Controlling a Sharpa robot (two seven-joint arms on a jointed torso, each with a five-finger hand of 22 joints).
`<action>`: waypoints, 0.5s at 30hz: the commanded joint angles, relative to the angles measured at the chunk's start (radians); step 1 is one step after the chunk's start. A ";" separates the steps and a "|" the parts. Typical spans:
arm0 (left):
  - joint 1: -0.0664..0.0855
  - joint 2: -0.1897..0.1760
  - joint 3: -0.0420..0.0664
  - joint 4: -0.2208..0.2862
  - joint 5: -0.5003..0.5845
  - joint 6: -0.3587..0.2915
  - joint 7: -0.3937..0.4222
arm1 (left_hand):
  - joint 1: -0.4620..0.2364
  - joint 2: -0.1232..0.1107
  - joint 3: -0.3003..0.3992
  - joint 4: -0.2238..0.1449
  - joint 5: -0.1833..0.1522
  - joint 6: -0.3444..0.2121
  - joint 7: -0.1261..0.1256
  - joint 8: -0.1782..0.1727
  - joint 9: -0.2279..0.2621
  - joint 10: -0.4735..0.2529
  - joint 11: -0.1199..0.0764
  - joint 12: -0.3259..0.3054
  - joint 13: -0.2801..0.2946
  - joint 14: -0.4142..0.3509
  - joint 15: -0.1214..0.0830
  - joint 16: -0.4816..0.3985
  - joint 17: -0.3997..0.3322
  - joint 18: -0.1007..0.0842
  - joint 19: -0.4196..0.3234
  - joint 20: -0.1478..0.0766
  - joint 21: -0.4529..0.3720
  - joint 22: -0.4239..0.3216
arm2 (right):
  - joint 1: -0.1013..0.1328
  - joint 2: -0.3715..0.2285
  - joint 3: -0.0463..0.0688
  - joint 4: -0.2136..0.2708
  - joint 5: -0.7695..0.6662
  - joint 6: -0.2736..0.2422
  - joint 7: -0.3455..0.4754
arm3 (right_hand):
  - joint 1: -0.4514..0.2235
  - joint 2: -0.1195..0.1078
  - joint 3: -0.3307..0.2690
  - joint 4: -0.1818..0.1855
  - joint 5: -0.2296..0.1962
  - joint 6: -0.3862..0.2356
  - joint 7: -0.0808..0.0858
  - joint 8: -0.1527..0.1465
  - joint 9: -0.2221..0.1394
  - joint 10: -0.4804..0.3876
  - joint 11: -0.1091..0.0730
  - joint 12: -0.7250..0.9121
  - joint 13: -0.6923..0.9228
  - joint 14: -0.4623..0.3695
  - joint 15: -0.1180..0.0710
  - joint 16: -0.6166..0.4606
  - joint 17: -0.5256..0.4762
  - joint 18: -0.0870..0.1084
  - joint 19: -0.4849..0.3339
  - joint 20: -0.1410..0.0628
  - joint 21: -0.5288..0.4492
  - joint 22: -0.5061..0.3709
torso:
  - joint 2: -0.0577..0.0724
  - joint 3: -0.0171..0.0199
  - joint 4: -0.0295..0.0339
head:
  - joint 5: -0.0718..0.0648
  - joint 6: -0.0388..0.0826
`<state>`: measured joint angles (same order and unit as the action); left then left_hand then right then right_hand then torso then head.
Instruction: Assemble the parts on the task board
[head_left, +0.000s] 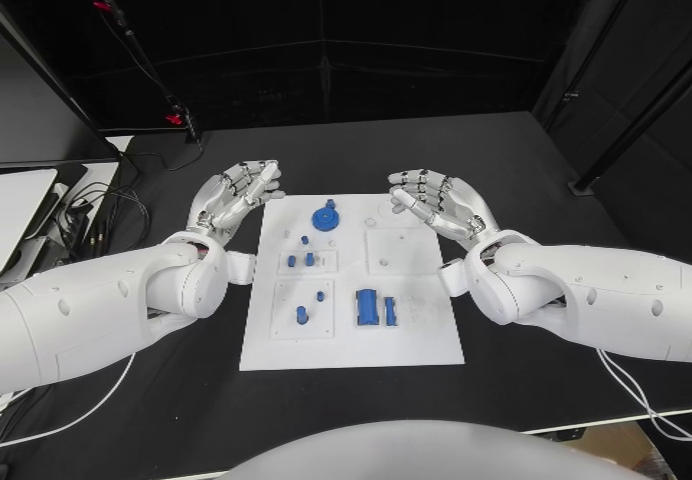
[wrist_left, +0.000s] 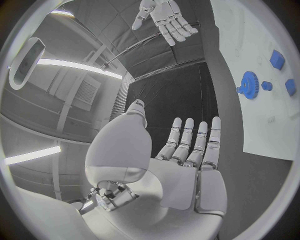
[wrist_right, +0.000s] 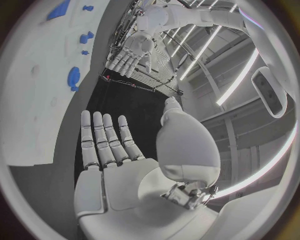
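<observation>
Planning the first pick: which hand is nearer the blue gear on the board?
Left, narrowly. The left hand hovers open just off the board's left edge beside the blue gear; the right hand hovers open over the board's far right corner.

Lab, black-curtained booth (head_left: 418, 60), cables (head_left: 101, 215), ceiling strip lights (wrist_left: 78, 67)
</observation>
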<state>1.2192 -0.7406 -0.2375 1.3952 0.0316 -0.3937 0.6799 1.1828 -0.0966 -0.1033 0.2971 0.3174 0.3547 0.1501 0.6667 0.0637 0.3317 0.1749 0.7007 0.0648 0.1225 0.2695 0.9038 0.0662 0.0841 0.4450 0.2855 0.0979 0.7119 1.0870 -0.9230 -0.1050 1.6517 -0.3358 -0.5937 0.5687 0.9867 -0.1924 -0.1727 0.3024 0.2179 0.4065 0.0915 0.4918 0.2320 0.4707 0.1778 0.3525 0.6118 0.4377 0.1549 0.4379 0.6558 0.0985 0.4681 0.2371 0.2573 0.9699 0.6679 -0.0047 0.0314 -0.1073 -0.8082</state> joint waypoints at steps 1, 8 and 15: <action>-0.005 0.002 0.001 0.004 0.006 -0.013 0.279 | -0.005 -0.018 0.007 0.002 -0.006 -0.014 0.073 0.000 0.002 -0.010 0.004 -0.002 0.000 -0.007 -0.002 0.006 -0.001 -0.002 -0.024 -0.002 -0.007 -0.023 | 0.002 0.014 0.000 -0.010 0.108 0.051 0.166 | -0.034 -0.028 -0.016 0.000 0.009 -0.079 -0.038 -0.014 -0.009 -0.081 -0.029 -0.042 -0.037 -0.105 -0.024 -0.054 -0.041 -0.023 -0.078 0.012 -0.073 -0.050 | -0.002 -0.0009 -0.0024 | 0.000 0.012; -0.014 0.007 0.000 0.001 0.002 -0.007 0.000 | -0.360 0.021 0.103 -0.088 -0.096 -0.113 -0.047 -0.200 -0.064 -0.105 -0.047 -0.210 -0.065 -0.037 -0.081 -0.268 -0.066 -0.084 -0.149 -0.087 -0.098 -0.233 | 0.000 0.025 -0.001 -0.021 0.071 0.030 0.076 | -0.330 0.047 0.048 -0.094 -0.072 -0.215 -0.092 -0.144 -0.075 -0.225 -0.092 -0.143 -0.235 -0.243 -0.070 -0.181 -0.253 -0.099 -0.264 -0.063 -0.187 -0.458 | -0.001 0.0000 0.0013 | -0.005 0.020; -0.041 -0.001 0.042 0.032 -0.004 -0.072 -0.028 | -0.547 0.097 0.103 -0.134 -0.149 -0.172 -0.050 -0.306 -0.064 -0.158 -0.078 -0.323 -0.065 -0.123 -0.125 -0.412 -0.066 -0.084 -0.218 -0.135 -0.098 -0.343 | -0.009 0.054 0.025 -0.036 0.136 -0.021 0.045 | -0.806 0.192 0.173 -0.302 -0.218 -0.407 -0.092 -0.395 -0.232 -0.471 -0.178 -0.353 -0.507 -0.438 -0.155 -0.366 -0.544 -0.099 -0.468 -0.237 -0.257 -0.828 | -0.022 0.0008 -0.0044 | 0.014 0.052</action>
<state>1.1817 -0.7403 -0.2013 1.4157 0.0334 -0.4170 0.6689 0.8556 -0.0629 -0.0278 0.2182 0.2274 0.2477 0.1358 0.4857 0.0194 0.2345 0.1311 0.5091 0.0191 0.0620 0.1933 0.6617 0.0188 0.0297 0.3043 0.2046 0.0261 0.4966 1.0772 -0.8766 -0.0843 1.6179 -0.2458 -0.5738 0.6341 0.2110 -0.0033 -0.0019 0.0219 0.0050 0.0149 0.0001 0.1139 0.0070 0.0542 0.0006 0.0234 0.1227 0.0154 0.0005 0.0844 0.1309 0.0063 0.0337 0.0059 0.0034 0.1663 0.6583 -0.0045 0.0312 -0.1010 -0.7684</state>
